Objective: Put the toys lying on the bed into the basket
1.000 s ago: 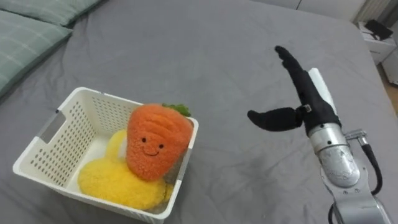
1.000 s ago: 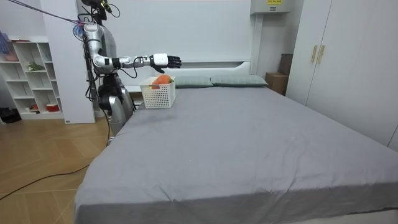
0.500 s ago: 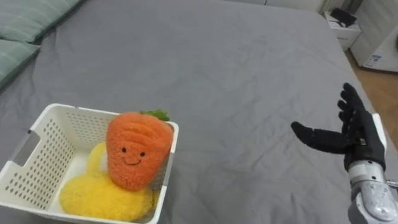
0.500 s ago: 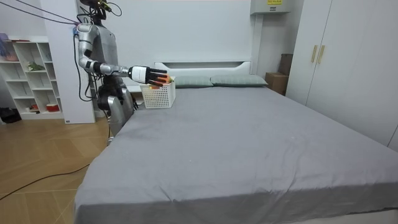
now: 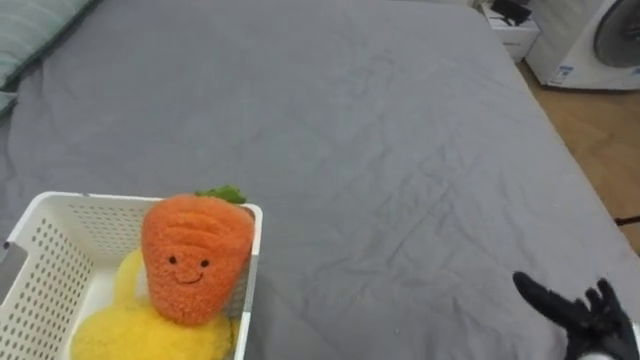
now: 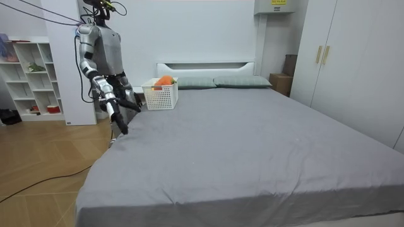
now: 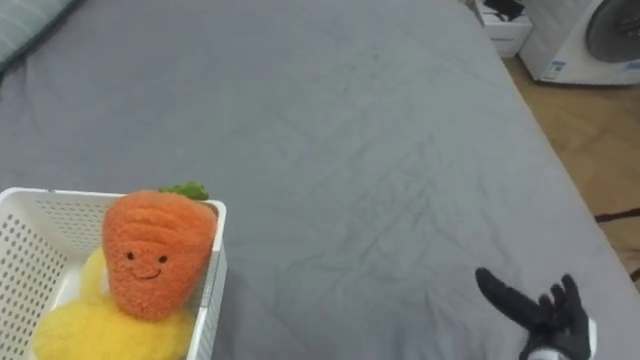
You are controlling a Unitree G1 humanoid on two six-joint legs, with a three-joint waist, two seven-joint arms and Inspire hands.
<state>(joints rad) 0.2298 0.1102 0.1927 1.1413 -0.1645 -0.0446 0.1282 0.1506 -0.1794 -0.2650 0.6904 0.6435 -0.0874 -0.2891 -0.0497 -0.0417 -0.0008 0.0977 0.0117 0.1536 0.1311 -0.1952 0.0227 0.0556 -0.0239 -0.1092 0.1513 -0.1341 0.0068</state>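
Left eye view: white basket (image 5: 150, 203) sits on the grey bed (image 5: 380, 150) at lower left of frame. Carrot plush (image 5: 195, 258) stands upright in it against the basket's right wall, with the yellow plush (image 5: 150, 335) under and beside it. Both toys are in the basket, and no loose toy is on the visible sheet. Right robot hand (image 5: 585, 315) is at the lower right corner, fingers spread, thumb sticking out to frame left, holding nothing. It is well apart from the basket.

Room view: robot stands at the bed's corner on the room view's left. The basket (image 6: 160, 96) sits on the bed just by the pillows. Right robot hand (image 6: 121, 126) hangs low beside the mattress edge. Left robot hand is probably the dark shape by the bed edge (image 6: 136, 107); I cannot tell its state (too small).

Right eye view: same layout, the carrot plush (image 7: 155, 250) rises well above the rim.

Risks, as I judge them:
- The carrot is tall and top-heavy, so a tilted lift or a bump on the soft mattress could topple it over the right wall.
- A hand swinging up from that low could snag the sheet or hit the mattress edge.
- A toy lying outside these frames could be missed.
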